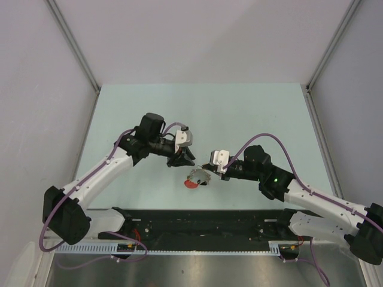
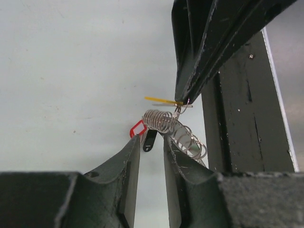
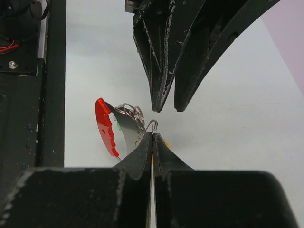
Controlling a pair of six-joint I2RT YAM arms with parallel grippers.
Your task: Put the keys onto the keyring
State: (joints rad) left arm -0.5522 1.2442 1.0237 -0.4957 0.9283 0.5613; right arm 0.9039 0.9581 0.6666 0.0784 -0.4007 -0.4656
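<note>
Keyring (image 1: 196,179) hangs over mid-bench, toward the near edge, just ahead of the dark rail (image 1: 203,218), w/ both grippers crowded right over it. R gripper (image 1: 207,169) is clamped tight, no gap between its fingers (image 3: 142,152), pinching the yellow key (image 2: 160,100) right at the wire loops (image 2: 164,121). L gripper (image 1: 184,160) comes in from the other side w/ only a narrow gap between its fingers (image 2: 130,156), tips hanging just above the loops and gripping nothing I can see. Red band (image 3: 105,127) and grey tag (image 3: 127,133) fan out to the side, hanging above the bench (image 1: 251,113). A small red piece, prob the red key (image 2: 137,128), hangs by the loops w/ a dark one beside it; can't tell if either is threaded. My read: mid-job, yellow key being worked on, nothing confirmed on the ring. Room-wise: plenty of open bench toward the far edge and both side edges, but the near edge is tight against the rail, and the two sets of tips are v close together.
</note>
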